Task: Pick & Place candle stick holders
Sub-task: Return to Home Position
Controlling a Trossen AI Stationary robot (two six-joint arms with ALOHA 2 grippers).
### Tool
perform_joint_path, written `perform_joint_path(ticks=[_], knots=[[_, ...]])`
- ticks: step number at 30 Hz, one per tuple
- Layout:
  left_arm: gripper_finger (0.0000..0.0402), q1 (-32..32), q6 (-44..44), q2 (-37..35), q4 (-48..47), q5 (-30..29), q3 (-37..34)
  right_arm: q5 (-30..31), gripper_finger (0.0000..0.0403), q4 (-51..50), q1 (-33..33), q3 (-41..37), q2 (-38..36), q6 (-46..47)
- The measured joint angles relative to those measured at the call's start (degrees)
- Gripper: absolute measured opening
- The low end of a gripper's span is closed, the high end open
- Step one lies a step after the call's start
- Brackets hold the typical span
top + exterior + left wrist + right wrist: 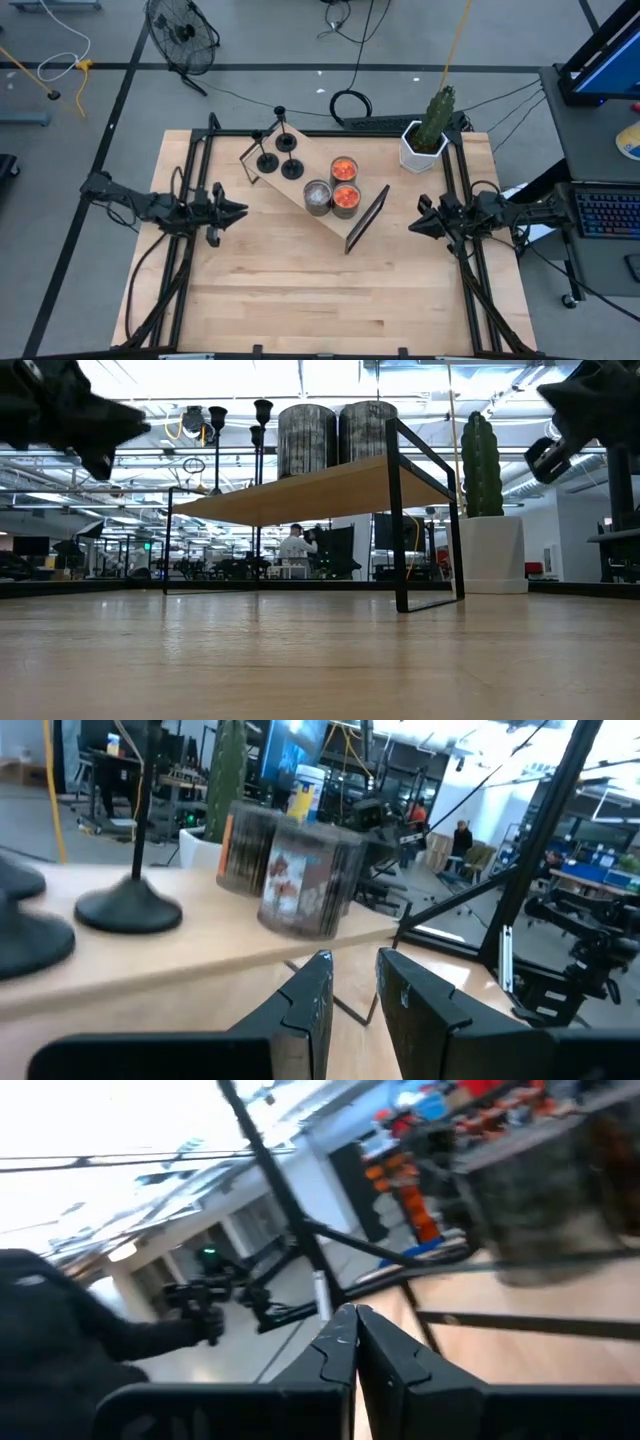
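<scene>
The job looks finished, and the step in hand is the going home of the arms. The candle stick holders [291,168] stand together, three of them, at the far left end of the wooden shelf [338,224], each upright on its round base. Three scented candles in jars [346,197] stand beside them toward the other end of the shelf.

The left gripper [238,211] hangs over the left side of the table [320,300], apart from the shelf. Its fingers [310,1005] show a narrow gap between them and hold nothing. The right gripper [414,227] hangs over the right side, near the shelf's dark end frame – its fingers are pressed together and also empty.

I see no holder left on the bare table, so I judge nothing more is to be picked. The next move asks only that both arms settle into rest – and the right one should keep away from the frame and the potted cactus [430,125].
</scene>
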Motion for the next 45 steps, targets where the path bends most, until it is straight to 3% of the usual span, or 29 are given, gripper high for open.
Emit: perform_joint_path(ticks=[5, 11, 16, 25, 29, 36, 45], knots=[[0.0088, 1.4, -2.4, 0.0, 3.1, 0.5, -3.8, -5.3, 0.0, 2.3, 0.0, -0.1, 0.0, -0.9], [0.0088, 4.4, -1.1, -0.4, 3.5, 1.8, -3.7, -4.7, 0.0, 0.8, 0.0, -0.2, 0.0, -3.9], [0.0088, 6.4, -2.3, -0.3, 3.4, 6.9, -3.7, -2.0, 0.0, -0.8, -0.1, -0.2, 0.0, -5.0], [0.0088, 7.7, -2.4, -0.3, 0.6, 4.6, -3.7, 8.3, 0.0, -7.7, -1.4, -0.2, 0.0, -9.5], [0.0088, 7.7, -2.8, -0.2, -0.7, 5.4, -3.7, 8.5, 0.0, -7.8, -1.5, -0.3, 0.0, -11.4], [0.0088, 6.6, -14.0, -0.2, -1.1, 18.7, -3.7, 8.5, 0.0, -7.9, -1.5, -0.3, 0.1, -11.6], [0.0088, 6.4, -14.3, -0.2, -0.7, 5.6, -3.7, 8.5, 0.0, -8.0, -1.5, -0.3, 0.1, -11.8]])
